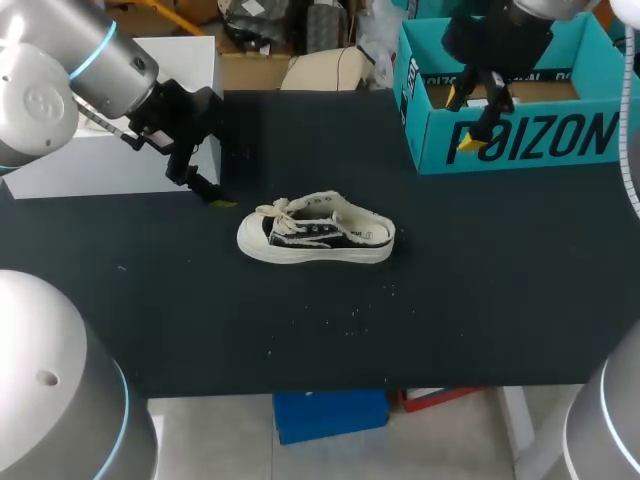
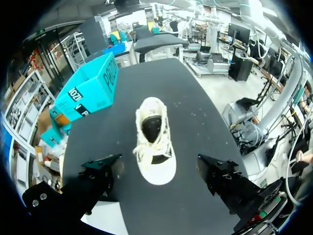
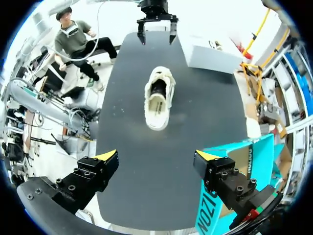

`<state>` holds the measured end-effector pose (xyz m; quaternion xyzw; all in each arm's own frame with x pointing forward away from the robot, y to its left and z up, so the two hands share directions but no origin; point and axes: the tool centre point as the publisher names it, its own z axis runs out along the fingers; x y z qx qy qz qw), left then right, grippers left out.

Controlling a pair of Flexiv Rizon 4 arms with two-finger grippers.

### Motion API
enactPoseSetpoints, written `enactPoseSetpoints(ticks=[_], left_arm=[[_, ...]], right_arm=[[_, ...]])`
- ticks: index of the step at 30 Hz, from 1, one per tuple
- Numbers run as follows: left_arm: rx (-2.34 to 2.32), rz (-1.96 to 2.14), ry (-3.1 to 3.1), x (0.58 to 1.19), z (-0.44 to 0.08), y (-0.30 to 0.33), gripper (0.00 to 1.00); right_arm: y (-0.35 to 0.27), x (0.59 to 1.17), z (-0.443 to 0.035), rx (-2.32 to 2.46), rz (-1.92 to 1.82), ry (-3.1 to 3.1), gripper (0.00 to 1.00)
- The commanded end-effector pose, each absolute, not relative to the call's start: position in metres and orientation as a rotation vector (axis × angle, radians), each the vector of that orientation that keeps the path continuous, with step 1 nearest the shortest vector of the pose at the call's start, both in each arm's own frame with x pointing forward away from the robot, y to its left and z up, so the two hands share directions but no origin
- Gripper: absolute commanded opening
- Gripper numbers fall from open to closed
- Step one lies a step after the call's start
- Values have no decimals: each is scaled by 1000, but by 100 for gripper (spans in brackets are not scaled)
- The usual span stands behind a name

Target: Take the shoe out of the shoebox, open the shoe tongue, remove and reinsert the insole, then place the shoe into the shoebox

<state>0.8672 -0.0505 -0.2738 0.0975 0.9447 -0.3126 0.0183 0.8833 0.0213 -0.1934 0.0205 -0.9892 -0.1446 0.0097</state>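
One shoe (image 1: 315,232), dark canvas on a white sole, stands upright on its sole near the middle of the table (image 1: 450,300), toe toward my left arm and heel toward my right. It sits in the open, well apart from the box, probably so that each arm can reach one end for the tongue and insole work. Laces: loose, bunched toward the toe. Insole: a pale lining shows in the heel opening and appears to be seated

One shoebox (image 1: 520,140), teal, lidless, mouth up, at the table's far right corner, set aside from the working area and ready for the return

Two grippers: left gripper (image 1: 205,190) well above the table near the toe, fingers spread, holding nothing; right gripper (image 1: 470,120) above the shoebox's front wall, fingers spread, holding nothing

One white box (image 1: 190,60) at the far left, behind the left gripper

Judged stage: shoe out of the box, tongue not yet opened
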Motion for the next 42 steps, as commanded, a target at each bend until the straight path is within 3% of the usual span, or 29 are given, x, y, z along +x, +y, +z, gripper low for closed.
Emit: enactPoseSetpoints(ticks=[1,10,22,36,42], left_arm=[[304,-972,2929,867,-275,-50,100],[304,-972,2929,867,-275,-50,100],[304,-972,2929,867,-275,-50,100],[304,-972,2929,867,-275,-50,100],[304,-972,2929,867,-275,-50,100]], right_arm=[[24,873,-192,192,-396,-3230,100],[24,873,-192,192,-396,-3230,100],[60,838,-265,-34,-718,-3166,100],[68,839,-272,-55,-754,-3170,100],[80,844,-309,-72,-1183,-2998,100]])
